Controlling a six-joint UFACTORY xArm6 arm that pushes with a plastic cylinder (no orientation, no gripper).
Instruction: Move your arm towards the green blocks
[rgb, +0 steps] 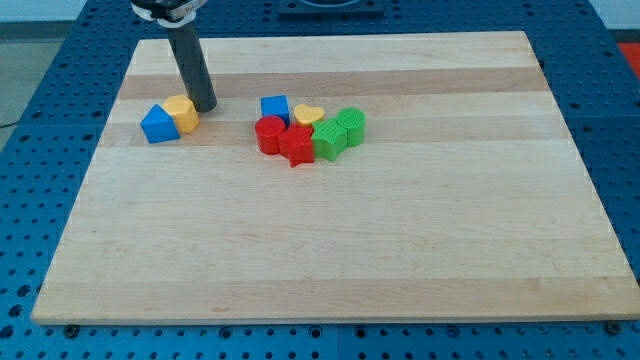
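Observation:
Two green blocks lie near the board's middle top: a green star-like block (329, 140) and a green cylinder (351, 125) to its right, touching. My tip (205, 106) is far to their left, just right of a yellow hexagonal block (181, 113), which touches a blue triangular block (158, 124). Left of the green blocks sit a red cylinder (269, 133), a red star (297, 145), a blue cube (275, 108) and a yellow heart (308, 115), all in one cluster.
The wooden board (330, 250) lies on a blue perforated table (40, 90). The dark rod (190, 60) comes down from the view's top left.

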